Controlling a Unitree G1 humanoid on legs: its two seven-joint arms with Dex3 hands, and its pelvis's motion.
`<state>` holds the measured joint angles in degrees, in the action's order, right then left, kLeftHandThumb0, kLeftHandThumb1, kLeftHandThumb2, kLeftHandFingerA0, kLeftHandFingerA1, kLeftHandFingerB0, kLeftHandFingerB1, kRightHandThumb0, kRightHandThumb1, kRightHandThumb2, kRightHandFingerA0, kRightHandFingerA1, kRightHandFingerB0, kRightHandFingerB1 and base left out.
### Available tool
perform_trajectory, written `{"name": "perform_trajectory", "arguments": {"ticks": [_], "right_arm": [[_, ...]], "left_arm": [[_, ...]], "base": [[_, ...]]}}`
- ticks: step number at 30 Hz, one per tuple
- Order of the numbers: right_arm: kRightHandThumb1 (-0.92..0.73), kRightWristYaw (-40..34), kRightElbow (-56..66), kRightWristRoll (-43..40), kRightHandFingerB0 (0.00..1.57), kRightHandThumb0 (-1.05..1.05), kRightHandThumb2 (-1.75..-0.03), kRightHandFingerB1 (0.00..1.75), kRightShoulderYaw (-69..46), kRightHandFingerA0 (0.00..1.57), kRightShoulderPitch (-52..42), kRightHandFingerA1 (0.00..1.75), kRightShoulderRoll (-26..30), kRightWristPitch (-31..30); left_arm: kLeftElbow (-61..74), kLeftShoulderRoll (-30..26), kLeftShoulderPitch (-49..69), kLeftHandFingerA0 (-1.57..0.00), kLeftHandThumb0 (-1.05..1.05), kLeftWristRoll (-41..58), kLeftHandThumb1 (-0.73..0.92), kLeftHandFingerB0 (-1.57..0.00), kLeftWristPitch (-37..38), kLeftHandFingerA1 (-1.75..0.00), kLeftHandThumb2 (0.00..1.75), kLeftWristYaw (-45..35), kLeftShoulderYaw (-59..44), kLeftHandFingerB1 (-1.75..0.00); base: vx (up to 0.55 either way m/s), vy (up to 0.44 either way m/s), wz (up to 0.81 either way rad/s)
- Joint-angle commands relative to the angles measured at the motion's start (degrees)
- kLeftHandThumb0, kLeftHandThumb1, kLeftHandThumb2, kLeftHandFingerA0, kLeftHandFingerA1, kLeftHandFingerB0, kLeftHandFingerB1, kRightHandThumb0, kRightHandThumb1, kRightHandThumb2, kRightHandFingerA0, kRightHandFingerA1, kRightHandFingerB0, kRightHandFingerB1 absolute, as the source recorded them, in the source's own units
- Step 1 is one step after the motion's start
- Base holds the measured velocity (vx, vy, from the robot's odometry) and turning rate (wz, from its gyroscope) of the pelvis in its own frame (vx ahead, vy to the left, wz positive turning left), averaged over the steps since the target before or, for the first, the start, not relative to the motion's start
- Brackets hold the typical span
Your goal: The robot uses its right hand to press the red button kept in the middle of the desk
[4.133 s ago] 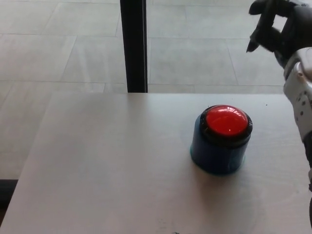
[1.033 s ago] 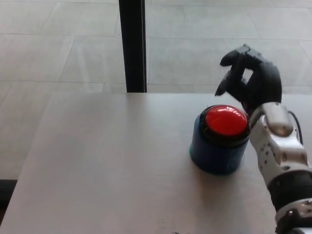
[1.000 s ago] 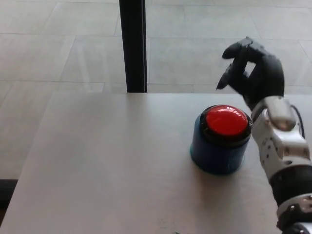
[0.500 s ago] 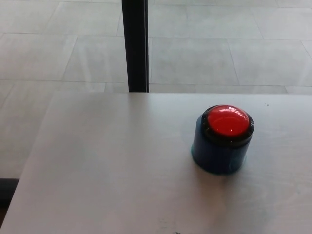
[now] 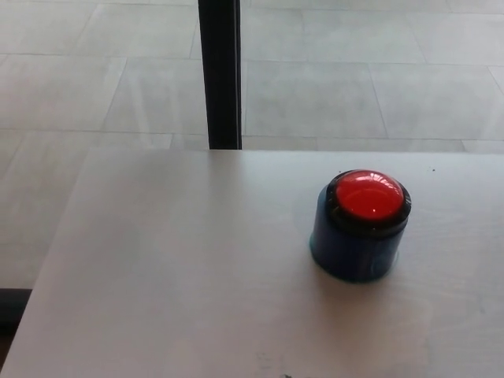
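A domed red button point(image 5: 368, 197) sits in a black ring on top of a round blue base point(image 5: 350, 250). It stands upright on the pale grey desk point(image 5: 173, 268), right of the middle. Nothing touches it. Neither of my hands nor any part of my arms shows in the head view.
A black vertical post point(image 5: 220, 71) rises just behind the desk's far edge. Beyond it lies a tiled floor point(image 5: 354, 71). The desk's left edge runs diagonally at the lower left, with a dark strip point(image 5: 12, 307) below it.
Earlier my right hand hovered just behind and right of the button. It has since left the view. The button stands where it was.
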<state>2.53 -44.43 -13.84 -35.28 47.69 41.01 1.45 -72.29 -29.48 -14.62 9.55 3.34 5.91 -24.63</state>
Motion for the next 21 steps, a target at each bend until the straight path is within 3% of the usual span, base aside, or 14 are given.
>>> {"name": "perform_trajectory", "arguments": {"ticks": [1,4,7,8,10,11,12,13,14,15,17,18,21], "right_arm": [[-0.40,-5.0,2.4,-2.2,0.89,-0.38,-1.31,1.47,-8.1,1.13,-11.6,1.75,3.3,0.9],[-0.30,-8.6,2.8,-3.5,1.01,-0.44,-1.38,1.44,-13.6,1.18,-17.6,1.71,1.9,1.3],[-0.32,-12.3,1.2,-4.6,1.05,-0.47,-1.36,1.35,-18.1,1.27,-21.7,1.57,0.3,2.0],[-0.33,-12.5,-0.6,-5.3,0.99,-0.39,-1.42,1.42,-19.6,1.24,-22.7,1.65,-0.2,3.9],[-0.30,-12.9,-3.8,-6.6,1.00,-0.41,-1.43,1.35,-22.4,1.26,-25.7,1.64,-1.7,7.5],[-0.43,-13.6,-4.4,-6.5,1.06,-0.41,-1.26,1.19,-23.1,1.47,-26.7,1.47,-2.4,8.4],[-0.48,-15.7,-2.7,-6.2,1.06,-0.44,-1.25,1.20,-23.6,1.43,-28.1,1.45,-4.3,8.0],[-0.45,-17.1,-2.9,-5.5,0.95,-0.40,-1.32,1.19,-23.4,1.27,-29.0,1.57,-5.7,7.7],[-0.45,-17.4,-2.8,-5.2,0.95,-0.40,-1.32,1.19,-23.0,1.27,-29.3,1.57,-6.6,7.9],[-0.52,-17.3,-2.8,-5.2,0.99,-0.37,-1.25,1.05,-22.9,1.45,-29.4,1.43,-7.2,8.2],[-0.49,-16.2,-2.7,-6.3,0.87,-0.35,-1.18,0.88,-23.5,1.40,-32.7,1.40,-10.9,9.8],[-0.47,-16.1,-2.9,-6.8,0.87,-0.37,-1.18,0.79,-23.8,1.24,-33.4,1.58,-12.1,10.8],[-0.53,-16.2,-3.2,-8.1,0.84,-0.41,-1.08,0.74,-24.6,1.21,-34.1,1.60,-13.6,11.6]], "left_arm": [[0.1,-0.8,0.7,-0.55,-0.48,1.0,0.56,-0.42,0.9,-1.37,1.10,0.1,-1.1,-1.09],[0.0,-0.9,0.6,-0.55,-0.50,0.6,0.55,-0.35,0.5,-1.35,1.09,0.4,-1.0,-1.03],[-0.2,-0.9,0.4,-0.55,-0.49,0.4,0.55,-0.47,0.5,-1.35,1.13,0.3,-0.9,-1.11],[0.0,-0.9,0.5,-0.54,-0.47,0.4,0.55,-0.43,0.7,-1.37,1.11,-0.1,-0.9,-1.10],[0.1,-0.9,0.3,-0.57,-0.49,0.4,0.55,-0.43,0.3,-1.33,1.09,0.7,-0.9,-1.05],[0.2,-0.7,0.2,-0.56,-0.50,0.2,0.55,-0.41,0.4,-1.34,1.11,0.7,-0.7,-1.08],[0.0,-0.8,0.1,-0.58,-0.51,0.2,0.55,-0.43,0.2,-1.31,1.10,0.8,-0.7,-1.06],[0.1,-0.7,0.6,-0.57,-0.51,0.2,0.54,-0.50,0.9,-1.29,1.12,0.1,-0.6,-1.09],[0.1,-0.8,0.8,-0.57,-0.51,0.0,0.54,-0.50,1.2,-1.29,1.12,0.0,-0.5,-1.09],[0.0,-0.8,0.7,-0.55,-0.51,0.5,0.52,-0.48,1.2,-1.32,1.16,-0.2,-0.9,-1.12],[0.2,-0.7,0.3,-0.57,-0.50,0.8,0.54,-0.47,0.5,-1.31,1.13,-0.1,-1.2,-1.09],[0.3,-0.7,0.1,-0.57,-0.50,0.9,0.56,-0.44,0.3,-1.34,1.12,0.1,-1.4,-1.08],[0.2,-0.7,-0.1,-0.53,-0.50,1.1,0.57,-0.34,-0.2,-1.38,1.11,0.2,-1.6,-1.07]], "base": [[0.00,0.000,0.00],[0.00,0.000,0.00],[0.00,0.000,0.00],[0.00,0.000,0.00],[0.00,0.000,0.00],[0.00,0.000,0.00],[0.00,0.000,0.00],[0.00,0.000,0.00],[0.00,0.000,0.00],[0.00,0.000,0.00],[0.00,0.000,0.00],[0.00,0.000,0.00],[0.00,0.000,0.00]]}}
